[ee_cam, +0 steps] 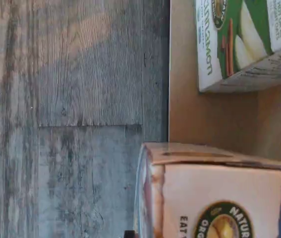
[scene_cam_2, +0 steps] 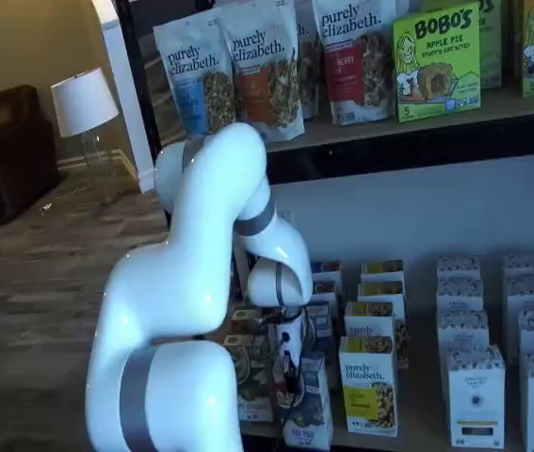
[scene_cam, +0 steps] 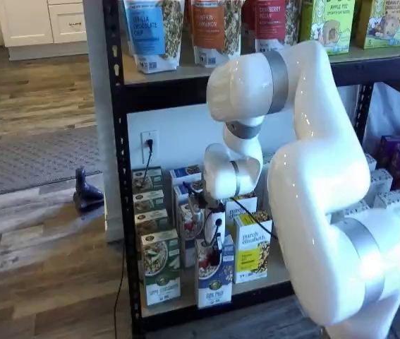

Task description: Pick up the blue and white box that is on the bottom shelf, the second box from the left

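Note:
The blue and white box (scene_cam: 214, 282) stands upright at the front of the bottom shelf (scene_cam: 185, 314), between a green carton and a yellow one. It also shows in a shelf view (scene_cam_2: 310, 419). My gripper (scene_cam: 212, 246) comes down onto the box's top, and its black fingers (scene_cam_2: 290, 365) are closed on the upper part. The wrist view shows the box's top end (ee_cam: 214, 193) close up on the beige deck (ee_cam: 204, 114). No fingers appear in the wrist view.
A green and white carton (scene_cam: 161, 272) (ee_cam: 244, 39) stands just left of the box, with more cartons behind it. A yellow purely elizabeth carton (scene_cam: 252, 254) stands just right. White boxes (scene_cam_2: 477, 395) fill the shelf's right side. My white arm (scene_cam: 319, 183) stands before the rack.

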### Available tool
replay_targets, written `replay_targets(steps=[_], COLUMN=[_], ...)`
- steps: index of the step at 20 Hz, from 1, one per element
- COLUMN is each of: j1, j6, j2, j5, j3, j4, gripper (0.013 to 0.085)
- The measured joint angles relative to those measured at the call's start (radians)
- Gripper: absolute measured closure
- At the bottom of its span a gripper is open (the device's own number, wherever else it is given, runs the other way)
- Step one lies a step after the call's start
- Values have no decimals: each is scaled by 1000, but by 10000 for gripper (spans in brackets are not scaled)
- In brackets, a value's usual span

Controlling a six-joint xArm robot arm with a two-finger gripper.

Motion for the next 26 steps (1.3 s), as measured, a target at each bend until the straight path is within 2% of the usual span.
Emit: replay_targets(steps=[7,9,10,12,18,24,26], j1=[0,1,1,2,-2,-4,-2], j6=[4,0,-3,-9,-7,-21,-32], j2=[1,0,0,-1,-12,-27,-31], j5=[-4,-7,-7,-9,-31,-33,-36], j3=[5,8,8,9,31,51,56], j4=[-5,1,5,11,4,17,32], gripper=[290,370,370,450,450,450,530])
